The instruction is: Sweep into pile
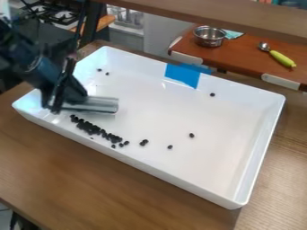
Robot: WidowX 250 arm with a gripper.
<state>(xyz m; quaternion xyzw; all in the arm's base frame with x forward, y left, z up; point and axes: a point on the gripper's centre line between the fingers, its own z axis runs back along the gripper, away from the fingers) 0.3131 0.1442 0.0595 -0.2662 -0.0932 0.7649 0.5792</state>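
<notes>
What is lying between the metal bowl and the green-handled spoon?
In the camera view, a teal sheet beside the bowl, then bare brown tabletop up to the spoon.

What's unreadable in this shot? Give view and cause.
All camera view:
- Black pieces: exact count; small, bunched together.
- Metal cylinder: left end; behind the tool.
- White tray: part of left wall; behind the arm.
- Stove: rest; cut off by top edge.

The black arm [28, 62] lies above and left of the black pincer [64, 99], slanting down to it.
</notes>
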